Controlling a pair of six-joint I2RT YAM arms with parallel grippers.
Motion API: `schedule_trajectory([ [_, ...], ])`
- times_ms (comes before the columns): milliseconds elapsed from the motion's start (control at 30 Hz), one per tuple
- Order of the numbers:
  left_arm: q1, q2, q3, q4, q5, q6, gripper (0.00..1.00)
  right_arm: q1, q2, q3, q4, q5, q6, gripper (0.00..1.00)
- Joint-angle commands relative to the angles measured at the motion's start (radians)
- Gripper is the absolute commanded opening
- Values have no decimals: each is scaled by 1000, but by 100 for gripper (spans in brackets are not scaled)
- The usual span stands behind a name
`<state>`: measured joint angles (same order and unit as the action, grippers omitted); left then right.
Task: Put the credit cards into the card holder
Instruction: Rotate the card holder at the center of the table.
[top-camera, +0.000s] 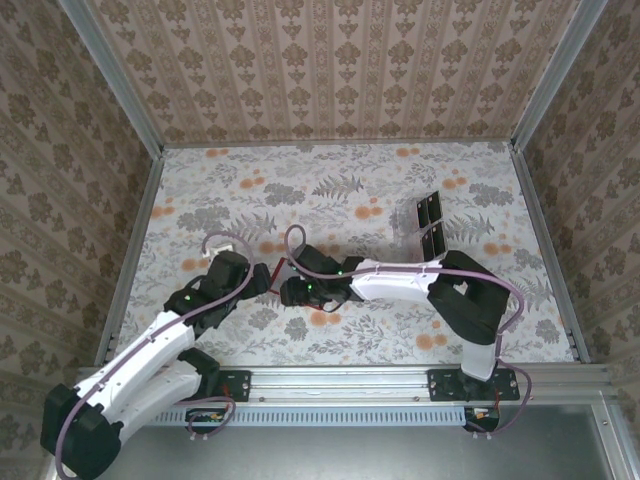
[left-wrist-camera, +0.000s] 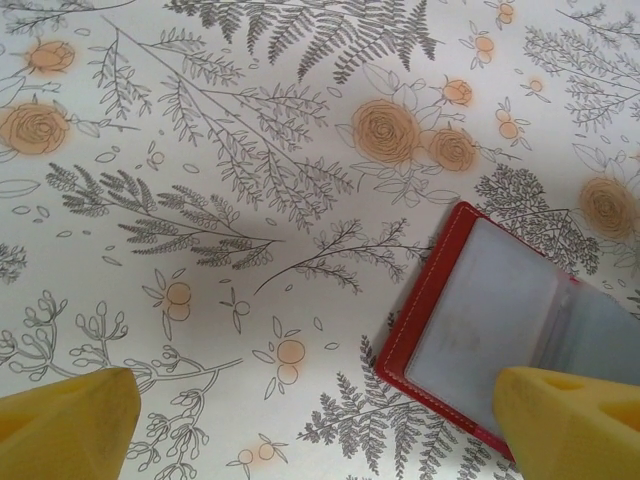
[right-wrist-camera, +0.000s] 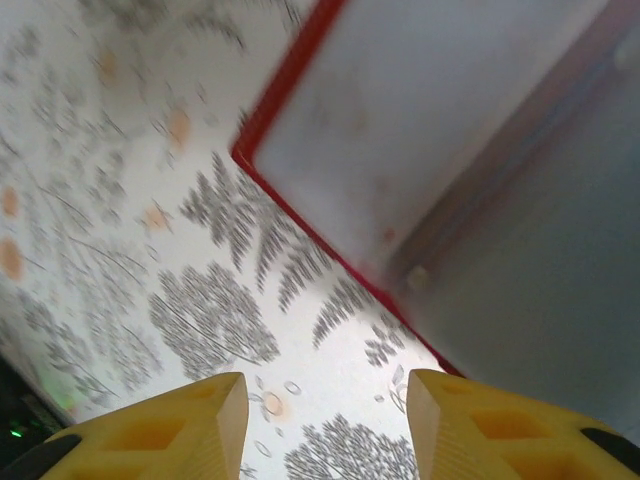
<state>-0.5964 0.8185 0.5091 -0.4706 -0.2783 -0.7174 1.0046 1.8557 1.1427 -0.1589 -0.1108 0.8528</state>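
Currently | I am seeing left gripper (left-wrist-camera: 315, 420) gaping wide astride edge of card holder (left-wrist-camera: 480, 320) | right gripper (right-wrist-camera: 325, 420) hanging half-open above it, empty.

Right pincer (top-camera: 288, 292) over floral table (top-camera: 350, 190)
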Motion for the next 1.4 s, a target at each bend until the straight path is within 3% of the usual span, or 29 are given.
schedule_trajectory([
  [0, 7, 9, 35, 3, 25, 43, 100, -1, 12, -49, 5, 27, 7, 46],
  [667, 7, -22, 5, 10, 62, 31, 100, -170, -79, -118, -164, 61, -184, 45],
  [867, 7, -1, 13, 21, 81, 29, 100, -195, -272, -83, -255, 47, -224, 45],
  [1033, 7, 38, 25, 34, 88, 37, 100, -289, -390, 3, -428, 196, -274, 48],
  [1167, 7, 65, 26, 41, 85, 41, 100, -415, -370, 88, -525, 280, -324, 48],
  [1367, 7, 130, 49, 63, 82, 41, 100, -554, -177, 268, -639, 371, -420, 47],
])
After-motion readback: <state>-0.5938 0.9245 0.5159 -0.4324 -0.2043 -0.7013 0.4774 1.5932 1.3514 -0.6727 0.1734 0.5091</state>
